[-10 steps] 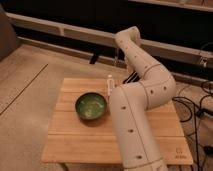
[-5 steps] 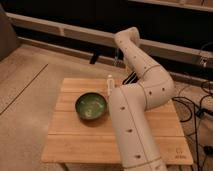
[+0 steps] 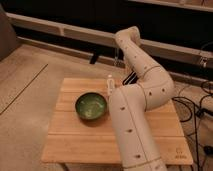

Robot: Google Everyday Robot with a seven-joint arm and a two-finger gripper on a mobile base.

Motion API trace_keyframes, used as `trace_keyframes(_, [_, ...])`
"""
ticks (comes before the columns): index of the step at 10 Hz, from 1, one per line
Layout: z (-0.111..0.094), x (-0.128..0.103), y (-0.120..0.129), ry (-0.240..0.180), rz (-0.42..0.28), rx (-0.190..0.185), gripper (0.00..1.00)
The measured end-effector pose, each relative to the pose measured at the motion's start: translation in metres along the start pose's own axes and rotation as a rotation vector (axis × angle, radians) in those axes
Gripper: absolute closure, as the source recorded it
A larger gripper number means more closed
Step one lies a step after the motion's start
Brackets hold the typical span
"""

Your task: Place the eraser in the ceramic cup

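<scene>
Eraser: can't pick it out anywhere in view, so its position is unknown. Ceramic cup: nothing clearly readable as one either. The only vessel visible is a green bowl, upright on the left-center of the wooden bench, dark glazed inside, nothing discernible in it.

Just right of the bowl and slightly behind it stands a small pale bottle-like thing, upright, close to the arm's lower segment; whether it touches the arm I cannot tell.

The white arm rises from the bottom edge, covering the bench's center-right, bends at a big elbow on the right, then reaches up and back to a top joint beyond the far edge of the bench. From there the gripper hangs down above the back edge of the bench, to the right of the bottle. It shows only as thin dark shapes against the dark background; cannot tell if the jaws are released, clenched, or grasping anything.

Concrete floor to the left, dark wall with a pale ledge behind, black cables on the right.
</scene>
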Motion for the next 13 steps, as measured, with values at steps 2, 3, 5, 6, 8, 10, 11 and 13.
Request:
trace_keyframes(2, [0.0002, 0.0000, 0.0002, 0.000, -0.001, 0.000, 0.47])
trace_keyframes(3, [0.0006, 0.0001, 0.0001, 0.000, -0.001, 0.000, 0.47])
trace_keyframes(5, [0.0004, 0.0001, 0.0002, 0.000, 0.000, 0.000, 0.47])
trace_keyframes(6, [0.0006, 0.0001, 0.0002, 0.000, -0.001, 0.000, 0.47])
trace_keyframes(8, [0.0005, 0.0001, 0.0001, 0.000, 0.000, 0.000, 0.47])
trace_keyframes(10, [0.0004, 0.0000, 0.0001, 0.000, 0.000, 0.000, 0.47])
trace_keyframes(11, [0.0006, 0.0000, 0.0000, 0.000, 0.000, 0.000, 0.47])
trace_keyframes(13, [0.0006, 0.0000, -0.0001, 0.000, 0.000, 0.000, 0.47])
